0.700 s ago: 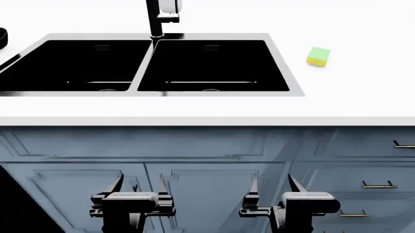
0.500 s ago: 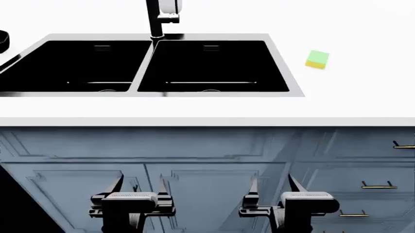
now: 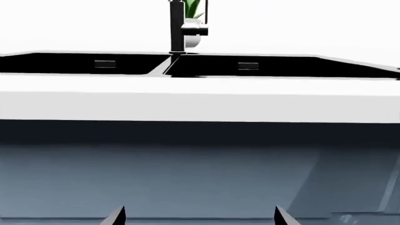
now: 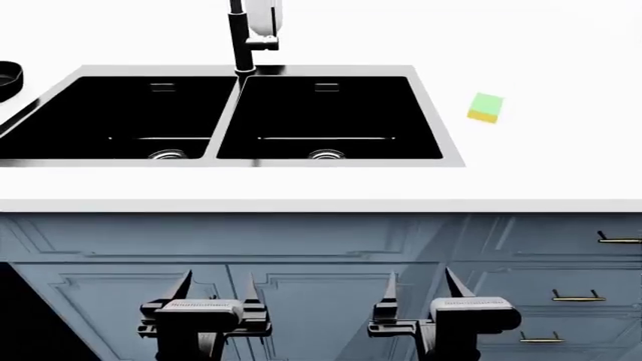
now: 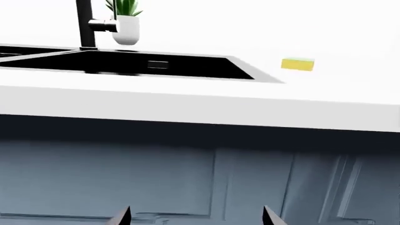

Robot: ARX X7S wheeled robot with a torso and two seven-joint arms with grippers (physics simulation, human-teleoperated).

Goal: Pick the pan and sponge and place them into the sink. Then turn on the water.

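Observation:
The black double-basin sink is set in the white counter, with its tall black faucet behind the divider. No water stream shows. The green-and-yellow sponge lies on the counter right of the sink; it also shows in the right wrist view. Only an edge of the black pan shows at the far left. My left gripper and right gripper are open and empty, low in front of the cabinet doors, below the counter edge. The sink also shows in both wrist views.
Blue-grey cabinet fronts stand under the counter, with brass drawer handles at the right. A small potted plant in a white pot stands behind the faucet. The counter's front edge overhangs the cabinets above both grippers.
The head view has shifted, so the counter and sink sit lower in it and both round drains now show. More of the pan's edge appears at the left. Both grippers stay open.

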